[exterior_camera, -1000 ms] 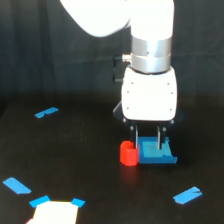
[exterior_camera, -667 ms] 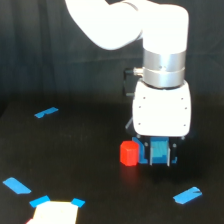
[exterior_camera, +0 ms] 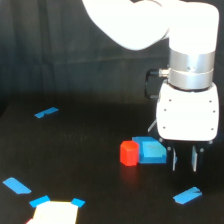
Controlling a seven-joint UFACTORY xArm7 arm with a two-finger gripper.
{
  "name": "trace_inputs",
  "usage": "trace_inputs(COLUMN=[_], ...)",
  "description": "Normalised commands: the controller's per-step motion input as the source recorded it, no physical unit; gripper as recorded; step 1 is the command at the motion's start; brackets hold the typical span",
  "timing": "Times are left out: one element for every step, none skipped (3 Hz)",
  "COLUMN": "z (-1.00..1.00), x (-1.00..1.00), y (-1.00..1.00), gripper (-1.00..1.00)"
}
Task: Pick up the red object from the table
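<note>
At the front edge of the black counter (exterior_camera: 90,165) lies a pale rectangle (exterior_camera: 54,214) with blue tape at its corners; another blue tape strip (exterior_camera: 17,185) lies to its left in the exterior view. Toward the exterior view's right, a further blue tape piece (exterior_camera: 187,195) sits just below the gripper (exterior_camera: 184,161). The gripper's two thin fingers hang a narrow gap apart with nothing between them, tips near the counter. The red object (exterior_camera: 129,152) stands upright on the counter to the gripper's left, touching a blue object (exterior_camera: 151,150) that lies between them. Farther back lies one more blue tape strip (exterior_camera: 46,112).
</note>
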Motion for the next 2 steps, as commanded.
trace_inputs(z=[0.93,0.67], x=[1.0,1.0], y=[-0.81,-1.0], gripper=[-1.0,0.96])
